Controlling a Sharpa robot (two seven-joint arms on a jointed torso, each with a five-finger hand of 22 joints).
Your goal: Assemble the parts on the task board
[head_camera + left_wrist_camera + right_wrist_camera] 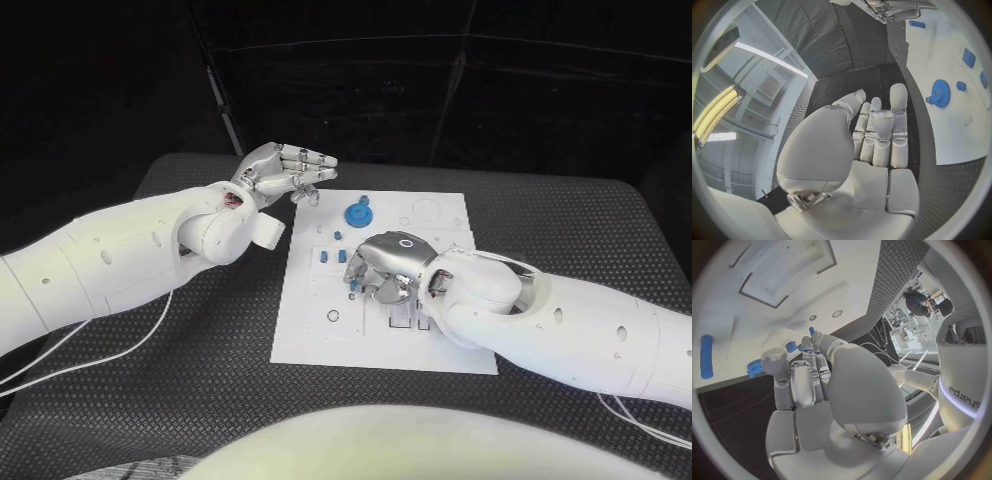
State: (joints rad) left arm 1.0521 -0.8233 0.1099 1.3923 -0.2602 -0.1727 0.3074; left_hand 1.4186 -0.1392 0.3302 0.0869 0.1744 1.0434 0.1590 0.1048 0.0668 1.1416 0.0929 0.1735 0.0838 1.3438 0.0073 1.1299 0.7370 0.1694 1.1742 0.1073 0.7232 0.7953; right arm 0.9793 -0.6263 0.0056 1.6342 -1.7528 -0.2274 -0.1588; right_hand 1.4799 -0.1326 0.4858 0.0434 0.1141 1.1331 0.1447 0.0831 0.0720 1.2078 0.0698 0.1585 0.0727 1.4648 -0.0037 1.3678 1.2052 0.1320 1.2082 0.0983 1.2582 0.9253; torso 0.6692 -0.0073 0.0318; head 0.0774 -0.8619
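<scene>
White board (pixel 325 335) flat on table; blue gear (pixel 358 212) near far edge, small blue parts (pixel 329 257) mid-left.

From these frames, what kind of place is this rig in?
Probably a robotics lab or test cell. A white task board with small blue parts lies on a black table against dark curtains, and the left wrist view shows ceiling strip lights. The left hand holds nothing; the right seems to hold a small blue part.
</scene>
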